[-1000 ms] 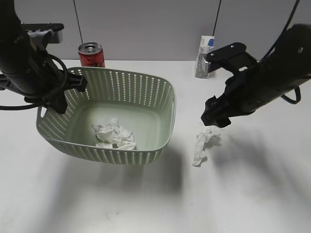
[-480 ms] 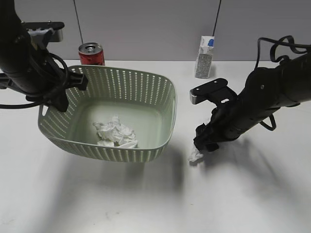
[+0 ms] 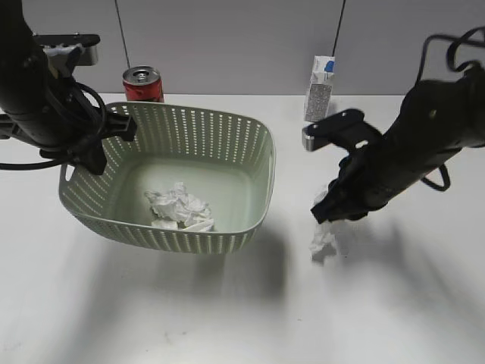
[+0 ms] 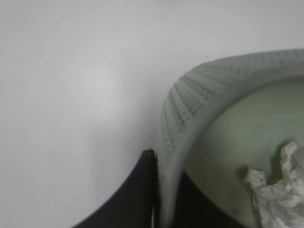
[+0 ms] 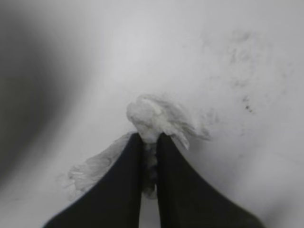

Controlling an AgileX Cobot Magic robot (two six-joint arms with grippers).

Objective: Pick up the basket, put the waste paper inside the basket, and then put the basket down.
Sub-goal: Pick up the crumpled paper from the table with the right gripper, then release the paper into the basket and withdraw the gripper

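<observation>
The pale green slotted basket (image 3: 227,152) hangs tilted above the table, held at its left rim by my left gripper (image 3: 95,155), which is shut on the basket wall (image 4: 190,109). A crumpled white paper wad (image 3: 178,208) lies inside the basket and also shows in the left wrist view (image 4: 278,194). My right gripper (image 3: 327,214) is to the right of the basket, shut on another white waste paper wad (image 3: 322,239) that hangs just above the table. In the right wrist view the paper (image 5: 154,118) is pinched between the fingers (image 5: 124,185).
A red can (image 3: 142,84) stands behind the basket at the back. A white-and-blue carton (image 3: 319,89) stands upright at the back, behind my right arm. The white table (image 3: 242,318) spreads in front.
My right gripper came down onto the paper wad beside the basket, closed on it, and has now lifted it slightly. The basket and left arm have stayed still.
</observation>
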